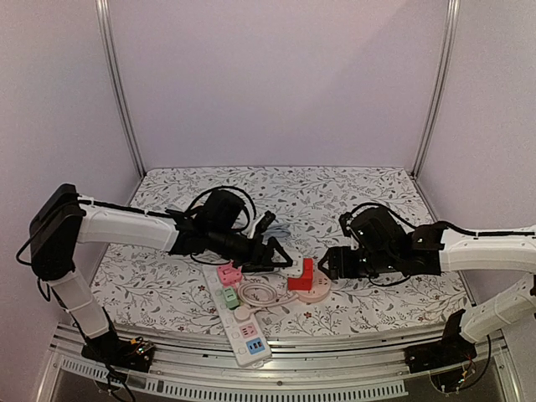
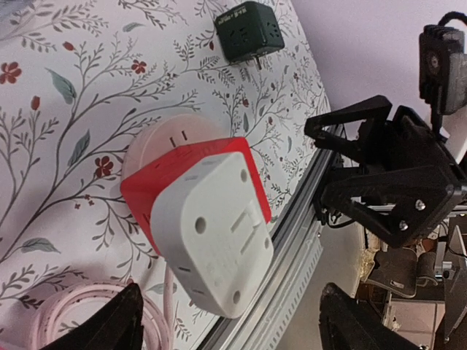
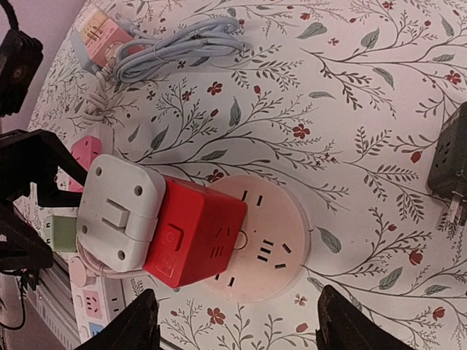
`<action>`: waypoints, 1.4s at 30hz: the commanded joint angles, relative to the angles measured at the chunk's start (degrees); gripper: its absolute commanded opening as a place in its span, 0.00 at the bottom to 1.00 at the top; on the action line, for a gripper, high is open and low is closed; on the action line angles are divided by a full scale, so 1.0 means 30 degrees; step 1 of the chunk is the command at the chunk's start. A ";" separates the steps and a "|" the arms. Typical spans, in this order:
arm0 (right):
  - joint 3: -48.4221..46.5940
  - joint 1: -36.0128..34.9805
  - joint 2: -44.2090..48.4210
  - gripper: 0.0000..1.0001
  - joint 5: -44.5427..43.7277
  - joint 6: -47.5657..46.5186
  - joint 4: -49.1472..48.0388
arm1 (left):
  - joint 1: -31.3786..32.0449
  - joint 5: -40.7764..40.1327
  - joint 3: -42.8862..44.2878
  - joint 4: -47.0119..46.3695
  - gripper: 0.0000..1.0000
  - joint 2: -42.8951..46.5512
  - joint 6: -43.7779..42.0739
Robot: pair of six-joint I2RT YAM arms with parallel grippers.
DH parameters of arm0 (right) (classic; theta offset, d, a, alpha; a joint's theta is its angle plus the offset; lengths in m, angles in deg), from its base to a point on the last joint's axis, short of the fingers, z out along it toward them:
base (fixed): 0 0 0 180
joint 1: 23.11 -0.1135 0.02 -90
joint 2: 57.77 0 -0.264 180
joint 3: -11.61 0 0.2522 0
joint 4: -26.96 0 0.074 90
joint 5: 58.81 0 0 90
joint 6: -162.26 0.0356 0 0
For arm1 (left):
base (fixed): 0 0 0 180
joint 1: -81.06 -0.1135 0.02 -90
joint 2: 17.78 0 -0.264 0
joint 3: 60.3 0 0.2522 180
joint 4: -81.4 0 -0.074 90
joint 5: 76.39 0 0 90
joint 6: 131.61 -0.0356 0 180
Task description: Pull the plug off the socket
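Reaching in from the left of the top view, the left arm (image 1: 126, 226) is extended over the floral-patterned table (image 1: 352, 188). The left gripper (image 1: 280, 254) is held just beside the red plug (image 1: 300, 276), on its left. In the left wrist view, its fingertips (image 2: 109, 321) are seen spread wide apart with nothing gripped between them.

Near the front edge, a white power strip (image 1: 243, 322) is laid at a slant. A pink plug (image 1: 228, 272) and a green plug (image 1: 230, 296) are seated in it, and a coiled pink cord (image 1: 255, 293) is lying against its right side. A blue-grey cable (image 3: 175, 47) is bundled farther back on the table.

At the centre, the red plug is shown resting on a round pale-pink socket (image 1: 316, 291) between the two grippers. A white block (image 3: 120, 219) is attached to the side of the plug that faces the left arm. How deeply the plug is seated cannot be told from these views.

To the right, the right gripper (image 1: 328, 261) is positioned near the socket, apart from the plug. Its fingertips (image 3: 365, 321) are shown wide apart and nothing is held. A dark green adapter (image 3: 446, 171) is lying on the table beyond the socket, well clear of it.
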 commanded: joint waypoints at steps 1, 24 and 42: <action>-0.0405 -0.0403 -0.1533 0.70 0.0852 0.1065 -0.1878 | 0.0290 -0.1146 -0.0734 -0.2551 0.81 0.0582 0.1265; -0.1081 -0.0427 -0.5013 0.47 -0.0047 0.2513 -0.3317 | 0.0963 -0.1937 -0.1155 -0.2530 0.80 0.0719 0.1351; -0.0953 -0.0459 -0.5878 0.26 0.0102 0.3123 -0.2840 | 0.2069 -0.1755 -0.0507 -0.2668 0.80 0.0768 0.1722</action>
